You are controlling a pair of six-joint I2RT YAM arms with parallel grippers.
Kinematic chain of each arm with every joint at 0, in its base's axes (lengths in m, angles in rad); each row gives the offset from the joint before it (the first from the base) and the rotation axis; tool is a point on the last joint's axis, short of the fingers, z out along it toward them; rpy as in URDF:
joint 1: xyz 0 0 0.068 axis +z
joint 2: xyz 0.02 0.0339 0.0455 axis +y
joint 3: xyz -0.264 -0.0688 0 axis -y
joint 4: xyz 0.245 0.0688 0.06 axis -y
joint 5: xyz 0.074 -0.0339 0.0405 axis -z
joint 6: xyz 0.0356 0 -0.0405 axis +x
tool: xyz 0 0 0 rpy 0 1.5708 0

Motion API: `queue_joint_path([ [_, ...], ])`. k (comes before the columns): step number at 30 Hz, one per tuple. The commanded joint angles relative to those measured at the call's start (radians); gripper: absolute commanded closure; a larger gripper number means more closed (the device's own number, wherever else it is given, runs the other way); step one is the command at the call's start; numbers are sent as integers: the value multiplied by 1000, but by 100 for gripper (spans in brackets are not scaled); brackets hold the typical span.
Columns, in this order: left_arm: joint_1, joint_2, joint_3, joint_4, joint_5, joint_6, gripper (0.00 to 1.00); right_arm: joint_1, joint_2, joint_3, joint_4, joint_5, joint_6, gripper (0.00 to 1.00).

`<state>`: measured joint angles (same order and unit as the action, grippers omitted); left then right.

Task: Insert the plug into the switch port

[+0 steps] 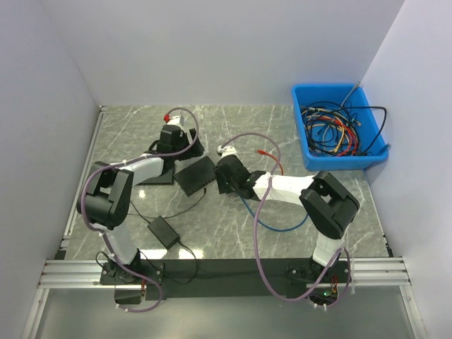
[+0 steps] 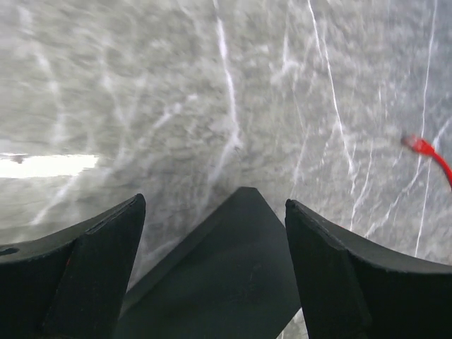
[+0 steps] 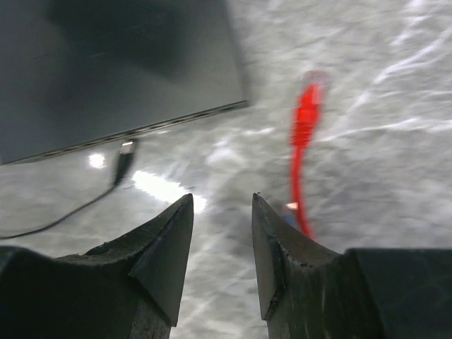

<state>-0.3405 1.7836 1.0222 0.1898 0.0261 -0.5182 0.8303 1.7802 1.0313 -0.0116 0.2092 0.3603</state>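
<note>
1. Right pincer (image 3: 221, 199) stands half open with nothing between its jaws. My left pincer (image 2: 214, 205) is spread wide, straddling a corner of the switch (image 2: 240, 282) without clamping it.
2. The red plug (image 3: 308, 106) lies loose on the worktop (image 3: 395, 85), ahead and to the right of my right jaws, near the switch's corner and not in any port.
3. I judge the step in hand to be picking the black cable's plug up. I should shift left and ahead and centre the jaws on the plug body, not on the thin cable (image 3: 296, 191) behind it. Then I close across its sides so its nose points at the switch.
4. My left should close on the switch before I push, or the box may slide.
5. I cannot make out the ports along the switch's edge, so I should find one before advancing.
6. Pose, from above: my left arm (image 1: 141, 169) and right arm (image 1: 289, 187) reach toward the worktop's middle, wrists tipped down, meeting at the switch from either side.
</note>
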Motion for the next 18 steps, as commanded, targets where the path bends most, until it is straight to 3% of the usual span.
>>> queue_joint_path([
  [1,24,-82,39,-58,-67,-31,14,70,-34,52,6,-10,75,54],
  [6,24,-197,-19,-78,-112,-39,13,131,-7,108,-25,-7,198,53],
  [18,24,-328,-117,-107,-118,-39,15,187,188,348,-298,223,379,53],
])
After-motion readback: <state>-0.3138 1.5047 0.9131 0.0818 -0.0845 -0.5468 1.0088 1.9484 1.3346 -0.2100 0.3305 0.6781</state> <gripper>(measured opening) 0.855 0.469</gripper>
